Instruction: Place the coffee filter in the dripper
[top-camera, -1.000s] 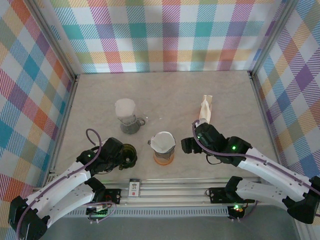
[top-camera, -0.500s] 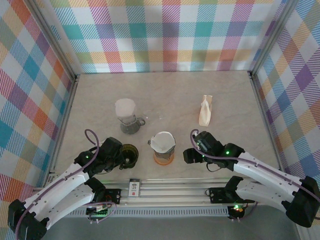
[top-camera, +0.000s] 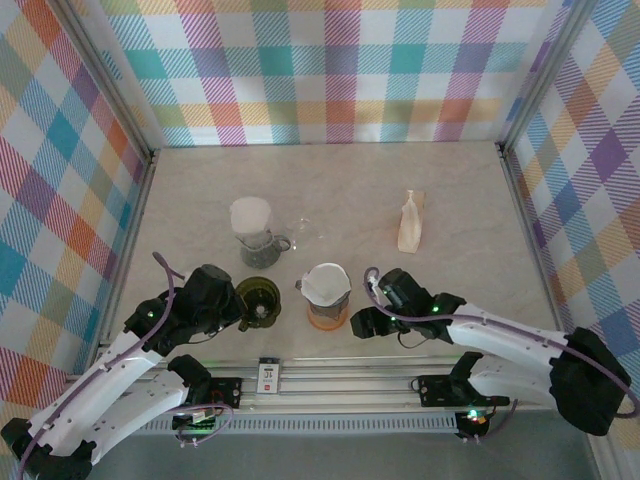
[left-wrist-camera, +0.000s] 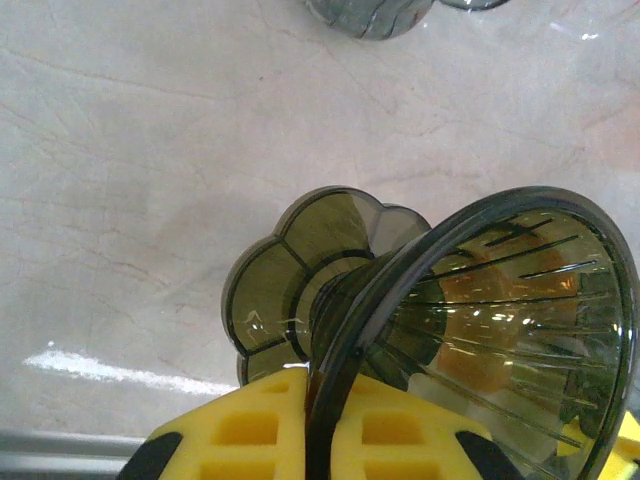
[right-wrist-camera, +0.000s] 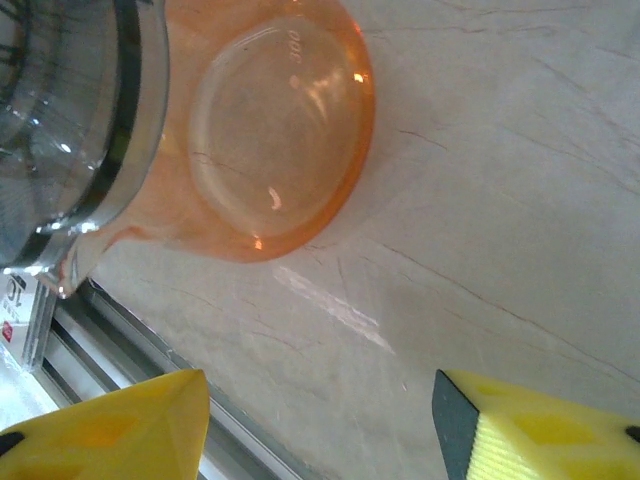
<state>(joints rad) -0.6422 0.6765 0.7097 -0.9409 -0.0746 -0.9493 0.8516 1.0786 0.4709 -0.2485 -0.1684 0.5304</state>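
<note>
A marbled surface (top-camera: 330, 190) sits inside a checked enclosure, seen from above. The yellow-padded left fingers (left-wrist-camera: 250, 435) are clenched on a dark green dripper (left-wrist-camera: 470, 330), and its rim runs between the two pads. The dripper is at the near left. Whether its scalloped base rests on the surface cannot be told.

The coffee filter (top-camera: 410, 222), a folded beige paper, lies on the surface at the far right, well apart from the dripper and both arms. The right fingers (right-wrist-camera: 540, 435) are spread apart with nothing between them. They are low over bare surface just beside an orange jug (right-wrist-camera: 270, 140), which stands between the two arms.

The step in hand looks like grasping the jug while the dripper is held ready.

- **Left arm:** it should probably hold the dripper steady with its mouth upward.
- **Right arm:** it needs to close on the jug and move it, then reach back to the paper.
- **Grasp:** thin paper lying flat may slide, so pinching a raised edge seems wise.
- **Placement:** the pad gripping the rim could block the filter, so it is likely better lowered point first on the open side.
</note>
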